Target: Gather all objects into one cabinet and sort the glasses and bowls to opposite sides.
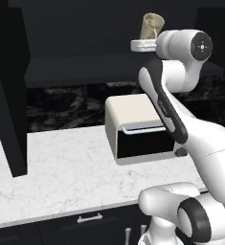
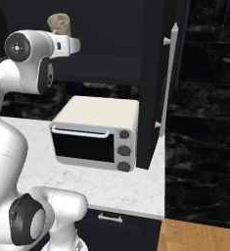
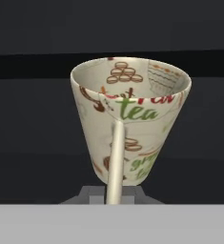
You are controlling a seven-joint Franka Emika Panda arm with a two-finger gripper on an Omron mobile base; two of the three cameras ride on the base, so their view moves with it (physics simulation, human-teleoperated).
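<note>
At nine o'clock in the left base view we see the cabinet (image 1: pixel 8 95) door edge-on, swung open over the counter (image 1: pixel 61 162); a careless sweep of our arm toward that side could knock it. At the centre sits the toaster oven (image 1: pixel 140 131), well below our raised hand; if the cup (image 1: pixel 151 26) slips, it would likely fall onto the oven or the counter and roll.

At twelve to one o'clock our gripper (image 1: pixel 147 43) is clamped narrow on the cup; in the hand view the cup (image 3: pixel 130 124) stands upright with its handle facing the camera, and the fingertips themselves are hidden, so we cannot tell how much of the handle they pinch; a low pinch on a tapered cup may let it tip when we swing.

In the right base view the cup (image 2: pixel 58 23) rides at eleven o'clock above the wrist, in front of the dark open cabinet; the door (image 2: pixel 158 83) with its bar handle (image 2: pixel 169 78) stands at two o'clock; we judge that a fast reach inward could clip the shelf edge, and the dark interior hides what already stands there.
</note>
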